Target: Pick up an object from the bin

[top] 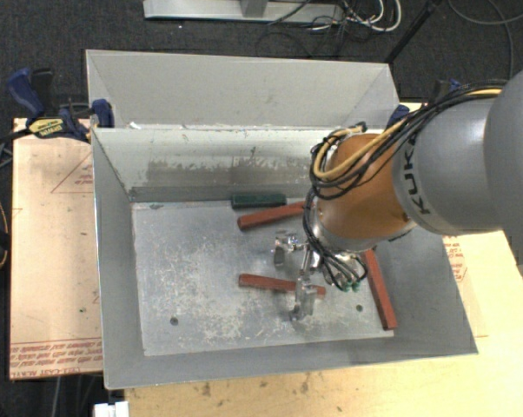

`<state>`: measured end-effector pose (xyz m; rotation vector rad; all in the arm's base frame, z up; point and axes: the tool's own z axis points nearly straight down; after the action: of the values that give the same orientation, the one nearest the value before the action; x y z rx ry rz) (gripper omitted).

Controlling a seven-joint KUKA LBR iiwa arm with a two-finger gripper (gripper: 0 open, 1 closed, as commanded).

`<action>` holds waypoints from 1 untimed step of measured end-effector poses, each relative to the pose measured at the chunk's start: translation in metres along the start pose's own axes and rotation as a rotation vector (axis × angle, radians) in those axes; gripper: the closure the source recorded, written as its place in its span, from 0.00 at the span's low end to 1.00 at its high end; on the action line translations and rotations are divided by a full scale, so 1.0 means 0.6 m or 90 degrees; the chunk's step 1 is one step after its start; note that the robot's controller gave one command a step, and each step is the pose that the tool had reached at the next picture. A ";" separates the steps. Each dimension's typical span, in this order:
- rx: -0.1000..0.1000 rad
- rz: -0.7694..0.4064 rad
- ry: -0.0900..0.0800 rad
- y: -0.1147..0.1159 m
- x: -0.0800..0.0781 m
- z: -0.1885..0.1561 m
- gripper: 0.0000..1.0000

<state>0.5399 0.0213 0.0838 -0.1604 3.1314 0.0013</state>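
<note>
The arm point(453, 163) reaches in from the right and hangs low over the floor of the bin point(192, 276), right of centre. The end effector point(294, 279) is spread wide. One metal finger point(285, 250) stands on the far side of a slim red-brown bar point(260, 281) and the other sits on the near side. The bar lies flat on the bin floor between them, running roughly left to right and a little downward towards the right. Neither finger looks pressed against it, so this is not a grip yet.

By the look of it, this is the moment just before the grasp: lined up, straddling, ready to close. Whether the fingertips are right down at the floor cannot be told from this angle.

The neighbours are out of the way. A dark green bar point(260, 201) and an upper reddish bar point(270, 217) lie close together near the back wall. A long reddish bar point(380, 289) lies off to the right, beneath the arm.

The next move calls for a straight squeeze across the bar's narrow width, low enough to catch its sides. The bar is thin and flat, so fingers set too high would likely close over its top. After that comes a clean vertical lift, so it does not twist loose.
</note>
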 end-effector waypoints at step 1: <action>0.000 -0.008 0.003 0.008 -0.006 0.022 1.00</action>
<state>0.5429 0.0262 0.0707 -0.1794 3.1345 0.0021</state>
